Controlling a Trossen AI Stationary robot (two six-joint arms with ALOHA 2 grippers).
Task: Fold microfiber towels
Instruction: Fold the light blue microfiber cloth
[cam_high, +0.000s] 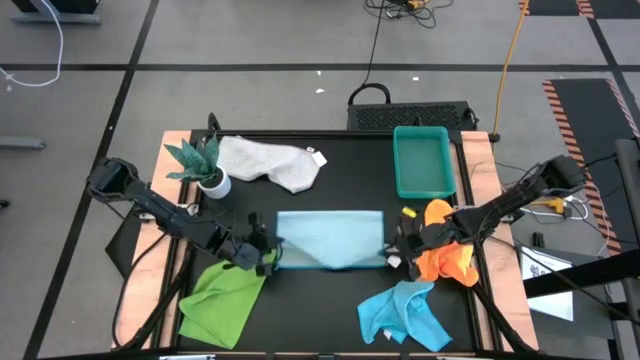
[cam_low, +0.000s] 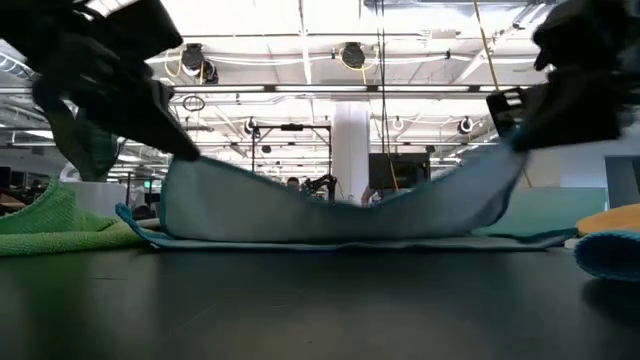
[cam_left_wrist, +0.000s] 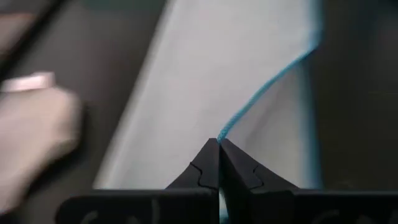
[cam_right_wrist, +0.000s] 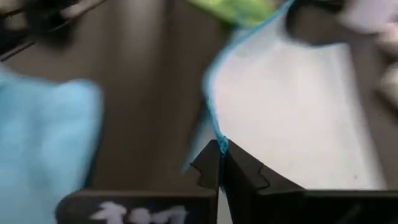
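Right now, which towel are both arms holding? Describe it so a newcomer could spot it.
Look at the middle of the black table, below the teal tray. The pale blue towel lies there, pinched at each side edge; it is the only flat rectangle, its neighbours being crumpled.

We see a black bench (cam_high: 330, 300) standing on a grey floor (cam_high: 250, 40) marked with dark lines. Beyond the far edge of the bench, a black cable (cam_high: 375, 45) and an orange cable (cam_high: 512, 45) trail across that floor, and a white cable (cam_high: 45, 45) loops off toward its far left corner. To the right of the bench lies a strip of orange and black hazard striping (cam_high: 580, 110). Looking level across the bench, we find a white pillar (cam_low: 350, 155) behind it, with bright strip lights (cam_low: 300, 20) and exposed pipes along the ceiling above.
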